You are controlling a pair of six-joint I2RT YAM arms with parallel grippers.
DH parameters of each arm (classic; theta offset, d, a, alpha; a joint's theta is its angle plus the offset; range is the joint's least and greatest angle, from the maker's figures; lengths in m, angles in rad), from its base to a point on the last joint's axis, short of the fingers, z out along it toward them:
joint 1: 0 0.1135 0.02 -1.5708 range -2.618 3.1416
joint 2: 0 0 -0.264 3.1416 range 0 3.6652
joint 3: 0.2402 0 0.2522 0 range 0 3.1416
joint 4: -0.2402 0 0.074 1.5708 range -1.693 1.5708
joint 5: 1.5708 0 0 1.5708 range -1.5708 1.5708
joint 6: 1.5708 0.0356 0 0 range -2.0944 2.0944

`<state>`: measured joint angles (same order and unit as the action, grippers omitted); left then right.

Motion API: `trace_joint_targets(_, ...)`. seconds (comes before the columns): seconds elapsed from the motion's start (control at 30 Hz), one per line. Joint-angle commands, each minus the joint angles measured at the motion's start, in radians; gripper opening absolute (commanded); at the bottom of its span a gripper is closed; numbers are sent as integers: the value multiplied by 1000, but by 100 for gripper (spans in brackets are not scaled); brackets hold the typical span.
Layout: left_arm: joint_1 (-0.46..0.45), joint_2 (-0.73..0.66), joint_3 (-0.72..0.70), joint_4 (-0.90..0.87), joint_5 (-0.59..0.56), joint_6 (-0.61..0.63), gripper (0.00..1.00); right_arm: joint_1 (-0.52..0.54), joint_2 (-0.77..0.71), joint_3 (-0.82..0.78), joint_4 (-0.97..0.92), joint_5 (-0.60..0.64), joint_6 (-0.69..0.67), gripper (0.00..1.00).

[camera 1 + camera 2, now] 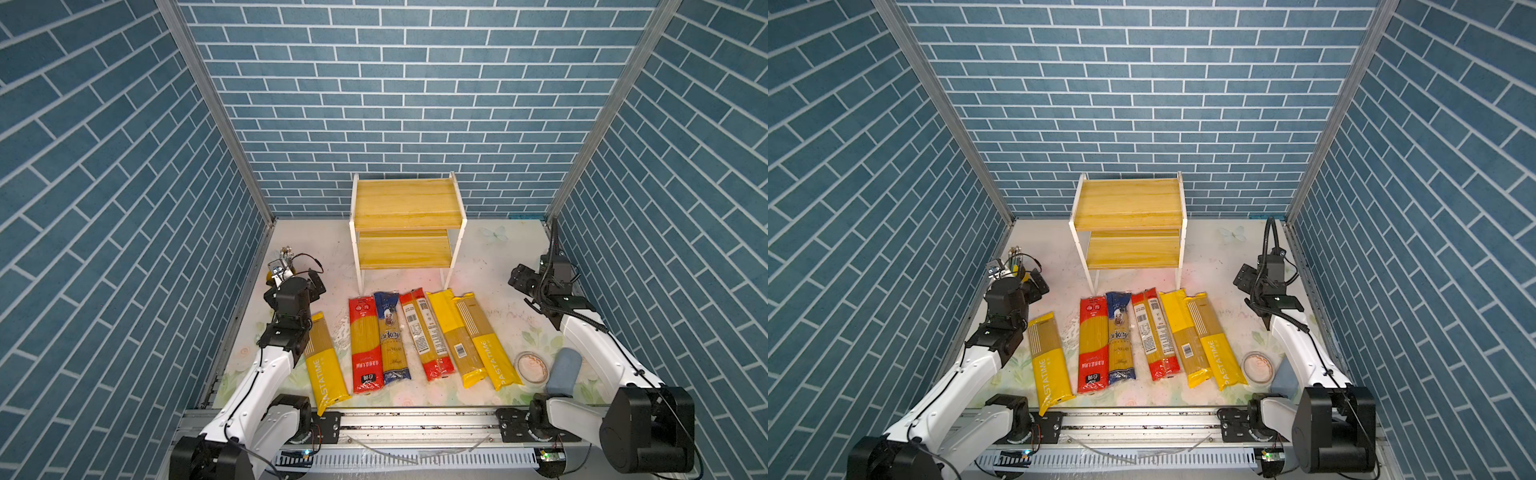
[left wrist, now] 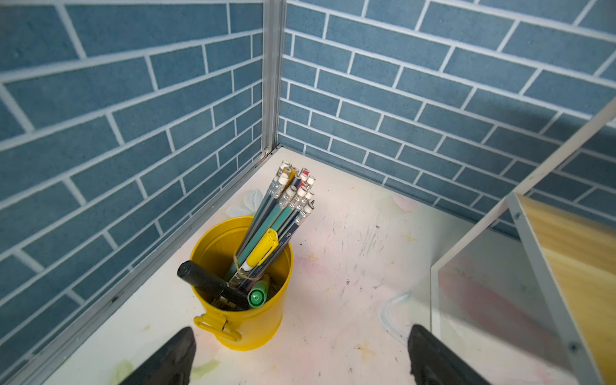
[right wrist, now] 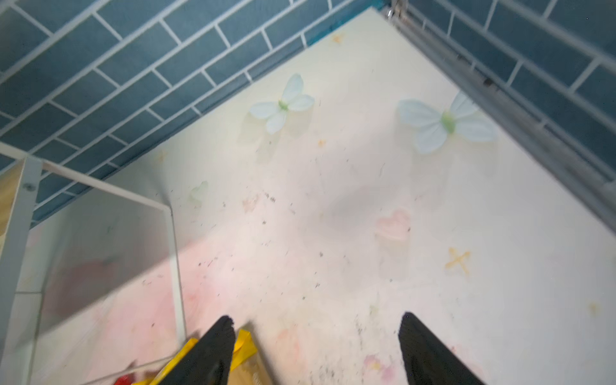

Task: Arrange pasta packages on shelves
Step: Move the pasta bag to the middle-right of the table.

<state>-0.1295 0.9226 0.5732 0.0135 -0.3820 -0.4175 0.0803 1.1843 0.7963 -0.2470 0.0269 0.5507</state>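
Top views, both: six pasta packages (image 1: pixel 424 336) lie in a row on the table (image 1: pixel 490 266), just in front of the shelves (image 1: pixel 405 203).
We see our left gripper (image 2: pixel 301 330) spread wide above the table near a yellow cup of pencils (image 2: pixel 246 320), holding nothing; in the right wrist view our right gripper (image 3: pixel 316 318) likewise has its jaws apart with only bare table between them, one finger (image 3: pixel 213 350) overlapping the end of a yellow bag (image 3: pixel 245 340).

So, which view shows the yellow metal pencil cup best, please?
The left wrist view: the yellow metal pencil cup appears whole and close. Both top views show mostly pencil tips behind the left arm; the right wrist view misses it.
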Motion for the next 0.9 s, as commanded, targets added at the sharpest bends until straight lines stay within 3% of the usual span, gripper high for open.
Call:
trace_joint_targets(0.0, -2, -5, 86, -324, 90, -145, 100, 17, -4, 45, -215, -109, 56, 72)
trace_joint_targets(0.1, 8, -21, 121, -446, 136, -266, 100, 40, -46, 18, -280, -152, 40, 71)
trace_joint_targets(0.2, 53, -71, 121, -419, 309, -205, 93, 76, -57, 8, -350, -184, 28, 68)
trace_joint_targets(0.4, 37, -55, 221, -542, 415, -150, 81, 205, -43, -12, -418, -127, 20, 68)
trace_joint_targets(0.63, -88, -71, 238, -616, 362, -117, 81, 243, 83, -30, -402, -178, -8, 77)
trace_joint_targets(0.87, -221, -80, 242, -650, 307, -91, 81, 242, 184, -47, -342, -228, 6, 77)
